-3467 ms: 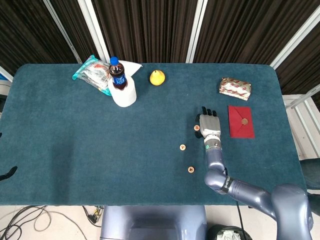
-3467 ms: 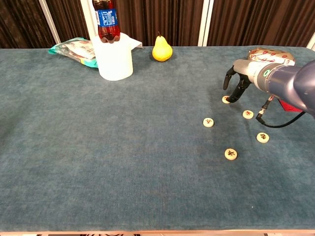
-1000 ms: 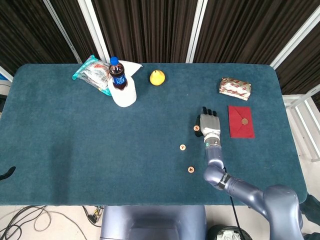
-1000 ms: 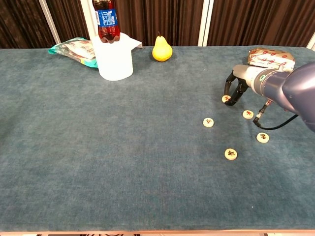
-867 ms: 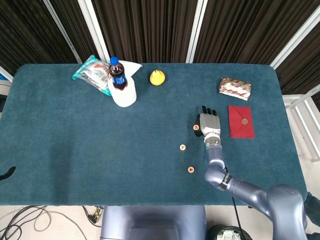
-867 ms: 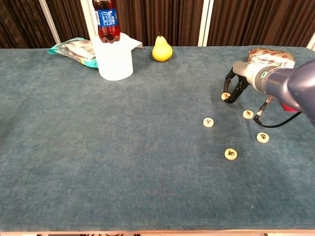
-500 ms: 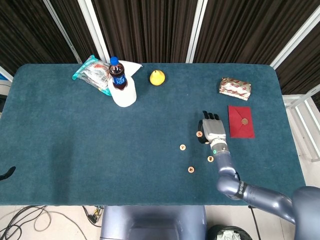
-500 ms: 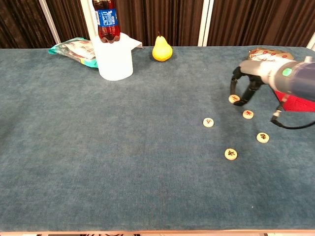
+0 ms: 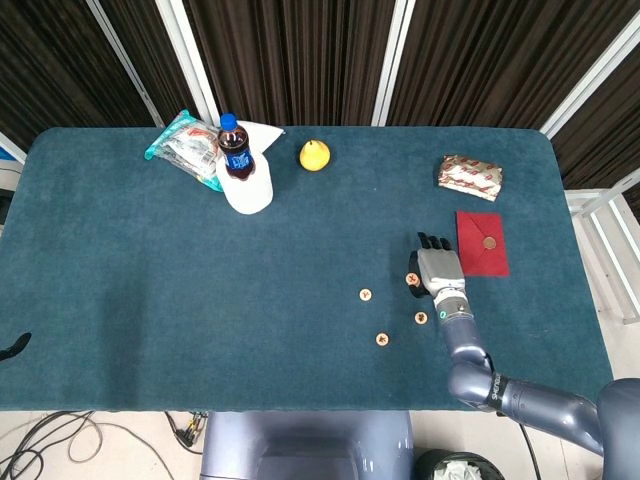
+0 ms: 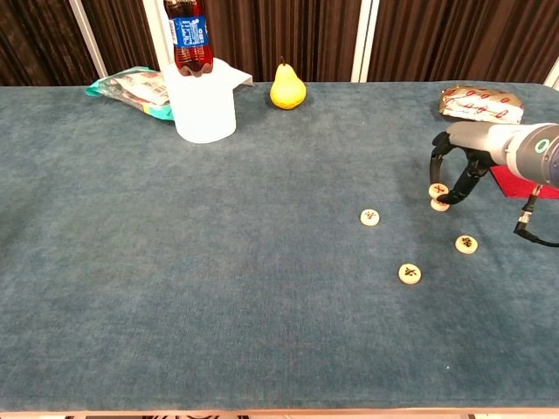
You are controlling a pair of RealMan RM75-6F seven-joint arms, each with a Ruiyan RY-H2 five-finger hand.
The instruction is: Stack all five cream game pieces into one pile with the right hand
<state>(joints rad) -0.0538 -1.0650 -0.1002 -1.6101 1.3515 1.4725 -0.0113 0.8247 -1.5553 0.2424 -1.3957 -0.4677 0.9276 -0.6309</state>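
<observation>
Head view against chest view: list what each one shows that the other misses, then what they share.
Only the head view shows the whole red envelope with its round clasp and the whole table top. Only the chest view shows the held cream piece lying just above another cream piece, and the white container from the side. Both show the right hand, the pear, the cola bottle, the snack packet and three loose pieces.

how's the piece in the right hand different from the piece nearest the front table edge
The held piece is pinched by the right hand and sits just above another piece; the front piece lies flat, alone on the cloth. The held piece is further right and further back. Both are cream discs with dark markings.
</observation>
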